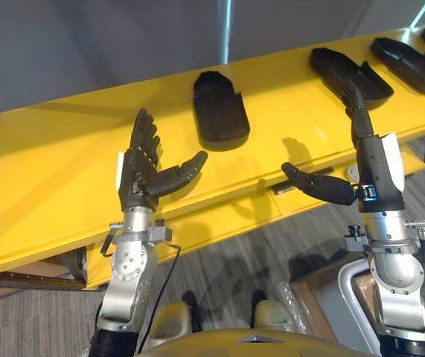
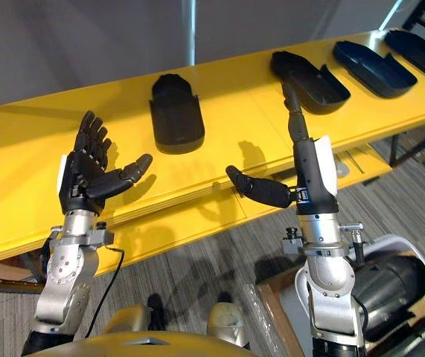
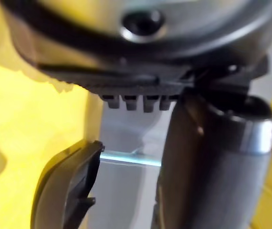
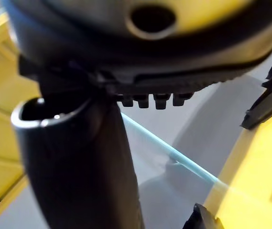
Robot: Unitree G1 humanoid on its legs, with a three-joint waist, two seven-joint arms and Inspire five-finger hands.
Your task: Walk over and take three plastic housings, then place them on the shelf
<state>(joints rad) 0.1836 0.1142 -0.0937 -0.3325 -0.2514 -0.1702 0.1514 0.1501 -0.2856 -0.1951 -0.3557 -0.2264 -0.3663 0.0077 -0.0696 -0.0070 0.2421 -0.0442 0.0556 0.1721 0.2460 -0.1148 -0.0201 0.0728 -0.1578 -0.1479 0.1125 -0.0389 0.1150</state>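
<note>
Because nothing is taken yet, the left hand (image 1: 141,177) and right hand (image 1: 374,169) hover over the near edge of the bench (image 1: 48,171), fingers (image 1: 144,134) straight and spread, probably to reach. One housing (image 1: 219,111) lies mid-bench, other housings (image 1: 350,74) toward its right end.

Both eye views look down from the head at the yellow table (image 1: 41,163), sharing its near edge. The wrist views sit very close behind the left hand (image 3: 212,157) and right hand (image 4: 78,157), facing its far edge.
</note>
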